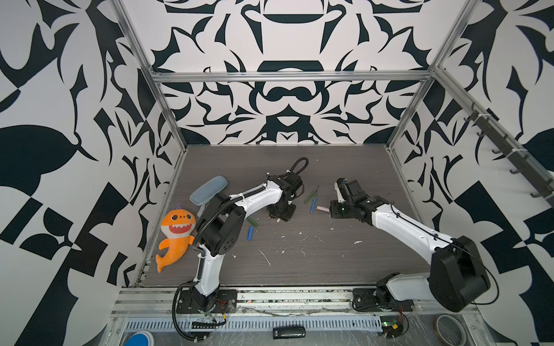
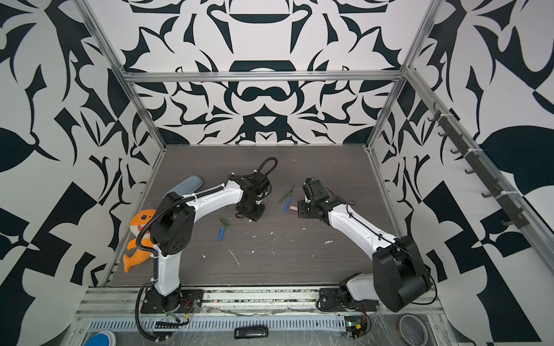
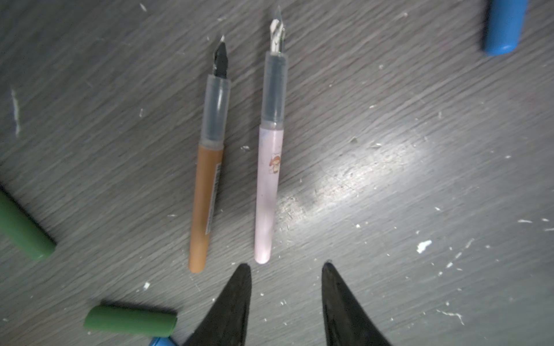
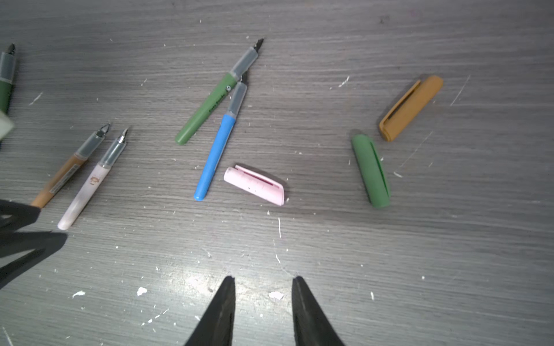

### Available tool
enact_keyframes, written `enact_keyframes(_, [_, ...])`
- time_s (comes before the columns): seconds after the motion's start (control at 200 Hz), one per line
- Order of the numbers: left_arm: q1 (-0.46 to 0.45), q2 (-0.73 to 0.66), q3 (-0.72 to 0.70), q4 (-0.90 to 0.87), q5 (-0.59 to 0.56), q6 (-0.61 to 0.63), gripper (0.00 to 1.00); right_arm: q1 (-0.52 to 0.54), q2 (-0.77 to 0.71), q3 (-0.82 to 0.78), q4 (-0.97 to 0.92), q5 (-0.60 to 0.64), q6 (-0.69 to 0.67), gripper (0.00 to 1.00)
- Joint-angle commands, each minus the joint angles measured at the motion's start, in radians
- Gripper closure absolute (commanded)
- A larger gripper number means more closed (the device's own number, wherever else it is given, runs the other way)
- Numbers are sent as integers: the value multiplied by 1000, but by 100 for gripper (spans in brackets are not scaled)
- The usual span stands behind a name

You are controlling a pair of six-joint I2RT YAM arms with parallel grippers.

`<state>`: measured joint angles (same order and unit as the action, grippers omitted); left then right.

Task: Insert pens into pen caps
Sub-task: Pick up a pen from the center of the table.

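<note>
Empty, parted: left gripper (image 3: 285, 264) and right gripper (image 4: 262, 277)
The pink pen (image 3: 266, 194) lies mid-tabletop (image 3: 419, 104), just ahead of the left one, brown pen (image 3: 207, 203) beside; a skew close may roll it or catch both

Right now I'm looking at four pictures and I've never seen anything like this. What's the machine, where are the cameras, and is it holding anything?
It is a robot with a left arm and a right arm at a grey table. Two pictures look down from overhead. The other two come from cameras on the wrists; the black prongs there are the left gripper and the right gripper, both open and empty. On the table lie uncapped pens: brown pen, pink pen, green pen, blue pen. Loose caps too: pink cap, green cap, brown cap, blue cap. A pencil case and a toy shark lie off to one side.
</note>
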<state>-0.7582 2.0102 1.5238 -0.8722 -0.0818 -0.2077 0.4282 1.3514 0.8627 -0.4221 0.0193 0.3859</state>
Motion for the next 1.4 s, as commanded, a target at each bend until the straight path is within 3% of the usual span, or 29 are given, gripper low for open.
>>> enact_keyframes(0.0, [5,26,39,-47,-6,22,58,7,-28,-7,8,1,7,68])
enact_keyframes(0.465, [31,118,86,-40,-22,29,64,17,-38,-16,3,4,19,77])
enact_keyframes(0.7, [36,131,66,-26,-22,16,71,20,-32,-20,7,10,24,83])
enact_keyframes(1.395, [20,64,-26,48,-16,14,92,21,-43,-34,29,20,35,83])
